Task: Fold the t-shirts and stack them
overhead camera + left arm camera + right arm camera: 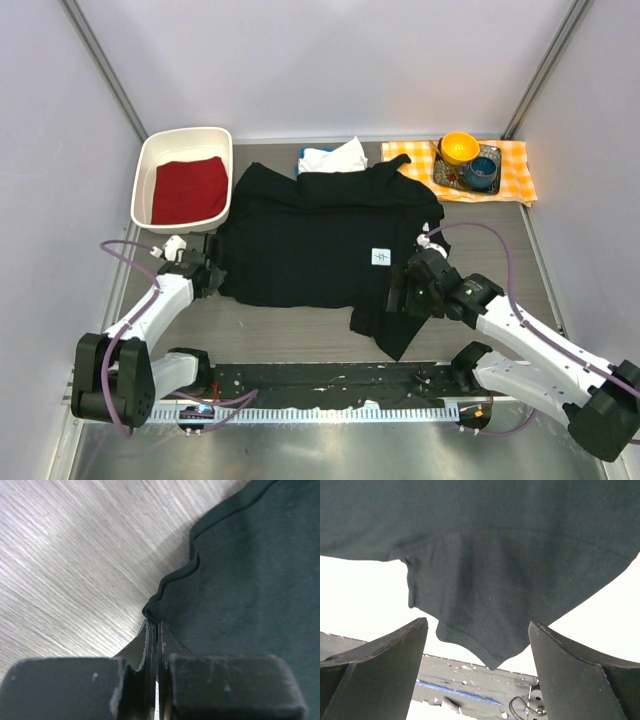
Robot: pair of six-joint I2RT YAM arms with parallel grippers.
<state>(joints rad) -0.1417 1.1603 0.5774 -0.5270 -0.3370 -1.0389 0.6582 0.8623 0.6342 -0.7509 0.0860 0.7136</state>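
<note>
A large black t-shirt with a small white square label lies spread flat mid-table. A white t-shirt and a blue one peek out behind its far edge. My left gripper is at the shirt's left edge. In the left wrist view it is shut, with the bunched hem of the black shirt pinched at its tips. My right gripper hovers over the shirt's near right corner. In the right wrist view it is open and empty, with the black cloth lying flat beyond its fingers.
A white basin holding a red cloth stands at the far left. An orange-and-white checked cloth at the far right carries an orange bowl and a blue cup. A black rail runs along the near edge.
</note>
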